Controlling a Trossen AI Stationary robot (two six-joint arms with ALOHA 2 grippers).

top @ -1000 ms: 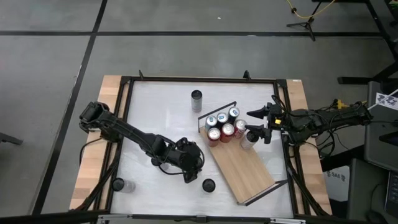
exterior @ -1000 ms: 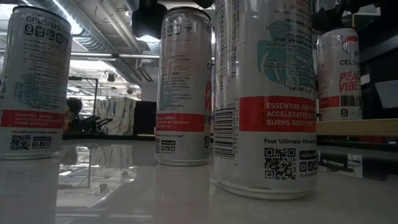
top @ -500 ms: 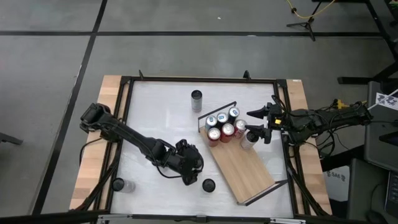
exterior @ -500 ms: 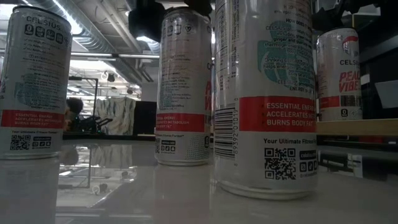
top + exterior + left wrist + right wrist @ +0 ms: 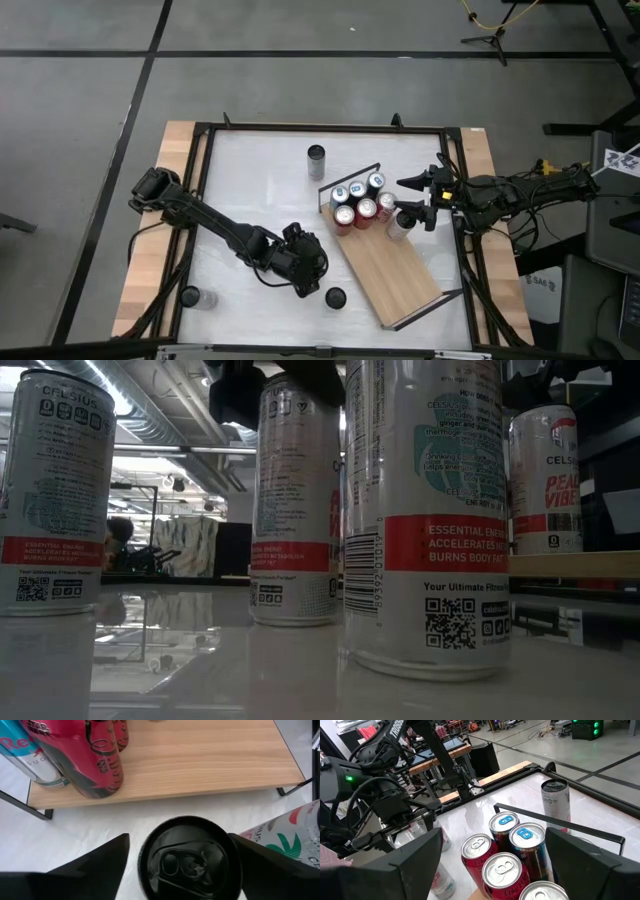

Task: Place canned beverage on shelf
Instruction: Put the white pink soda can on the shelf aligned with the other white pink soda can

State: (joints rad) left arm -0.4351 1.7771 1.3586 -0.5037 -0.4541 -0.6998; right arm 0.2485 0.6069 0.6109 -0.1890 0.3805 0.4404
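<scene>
Sitting between the left gripper (image 5: pixel 184 865) fingers, a black-topped can (image 5: pixel 189 857) stands upright.

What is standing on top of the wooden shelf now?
On the shelf, six upright cans cluster at its far end; a seventh by the right gripper is partly covered. The rest is bare wood.

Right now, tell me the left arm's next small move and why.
Probably close the left tool on the black-topped can: its open fingers flank the can upright on the white table, beside the shelf, not gripped yet.
</scene>
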